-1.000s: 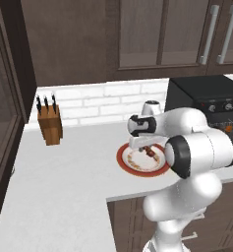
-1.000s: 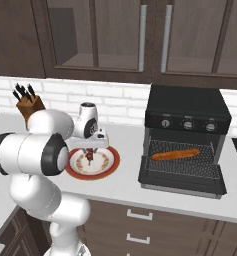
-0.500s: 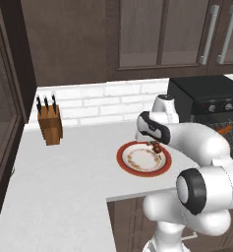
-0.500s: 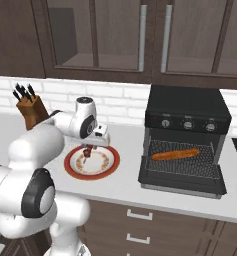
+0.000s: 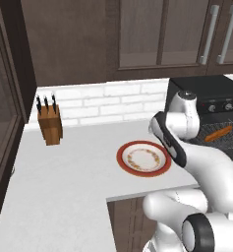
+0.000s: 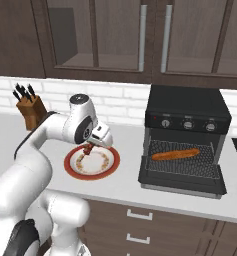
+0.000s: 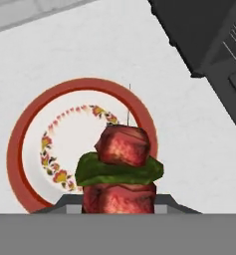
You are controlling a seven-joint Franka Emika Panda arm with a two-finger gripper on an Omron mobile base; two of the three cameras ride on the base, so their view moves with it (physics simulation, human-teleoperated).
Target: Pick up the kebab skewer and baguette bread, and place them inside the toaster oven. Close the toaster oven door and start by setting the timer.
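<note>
- Pincer [image 6: 90,148] is hanging just above the plate [image 6: 111,165], closed partway on the skewer [image 6: 88,149] — it has the meat.
- From the hand camera the skewer [image 7: 120,169] runs straight out along the pincer's line: red chunk, green slice, red chunk, thin tip pointing away over the plate [image 7: 25,164].
- Oven [image 6: 187,112] sits to the right of the plate on the tabletop [image 6: 125,182], door [image 6: 182,182] dropped flat, rack exposed.
- Baguette [image 6: 176,154] already lies on that rack, long axis running side to side across the oven mouth; the left base view shows the baguette [image 5: 218,133] there too.
- Key relation: the oven opening lies to the right of the pincer, well apart from the plate. My read: the skewer has to travel sideways and clear the door's front edge.
- Best guess, 1 of 2 items is loaded; skewer, door and timer remain.
- Watch the baguette: room beside it looks limited.
</note>
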